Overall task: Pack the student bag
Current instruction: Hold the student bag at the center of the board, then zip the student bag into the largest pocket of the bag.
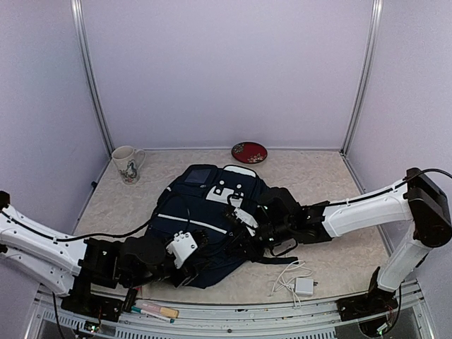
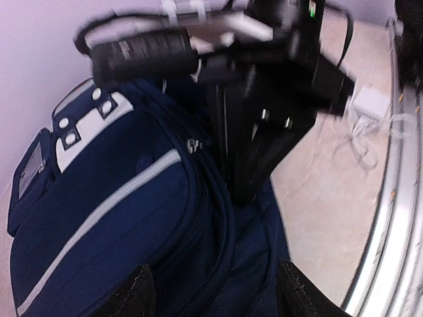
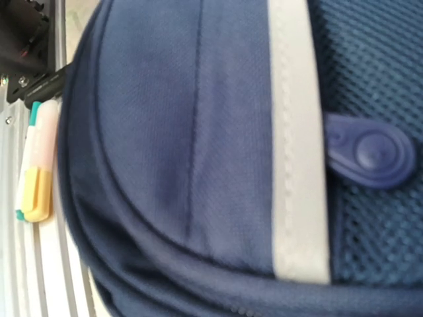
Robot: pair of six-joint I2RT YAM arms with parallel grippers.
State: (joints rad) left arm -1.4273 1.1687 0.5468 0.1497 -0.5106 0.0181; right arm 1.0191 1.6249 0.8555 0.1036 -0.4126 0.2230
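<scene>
Navy student bag (image 1: 205, 212) lies between the jaws of the released left end effector (image 2: 211, 298) and beneath the clenched right end effector (image 1: 258, 229).

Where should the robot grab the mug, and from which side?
Probably by its handle, coming from the right. The mug stands upright, and the handle sticks out sideways toward the bag, so there is an open loop to pinch.
</scene>
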